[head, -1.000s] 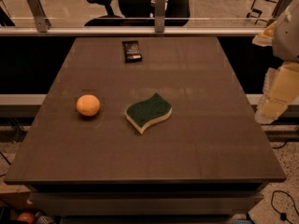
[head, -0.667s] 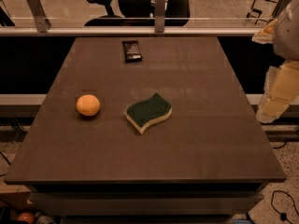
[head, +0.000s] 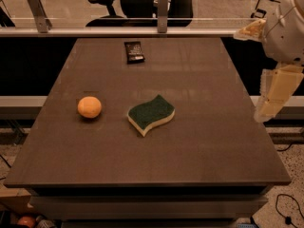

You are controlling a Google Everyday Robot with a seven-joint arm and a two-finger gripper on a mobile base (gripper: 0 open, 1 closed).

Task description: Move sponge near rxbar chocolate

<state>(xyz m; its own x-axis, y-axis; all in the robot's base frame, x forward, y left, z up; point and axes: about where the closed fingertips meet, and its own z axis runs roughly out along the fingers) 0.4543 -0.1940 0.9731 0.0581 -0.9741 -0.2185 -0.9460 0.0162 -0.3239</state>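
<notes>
Nothing on the table has moved since the frames 1.0 s and 0.7 s back; every item reads at the same spot, but the arm has shifted a little and turned. Far left: round orange fruit [head: 89,107] resting on the dark brown table [head: 156,160], left of centre, alone. Next right, beyond the table's far edge and behind a glass rail: black office chair [head: 107,6], partly seen. Next right, on the table close to its far edge: rxbar chocolate [head: 134,51], dark wrapper, lying flat, long side running away from the camera and slightly askew, well apart from everything else. Centre: sponge [head: 151,114], green scrub face up, pale yellow foam showing along its near edge, flat on the table. Sponge is near the fruit, not touching it, and well apart from the rxbar chocolate, which lies beyond it toward the far edge and a little left. Far right: white arm body at upper right, with the gripper [head: 271,96], pale cream, hanging below it just off the table's right edge, angled down and slightly left. Gripper is well apart from the sponge and touches nothing on the table. Open or closed: cannot tell from this view
</notes>
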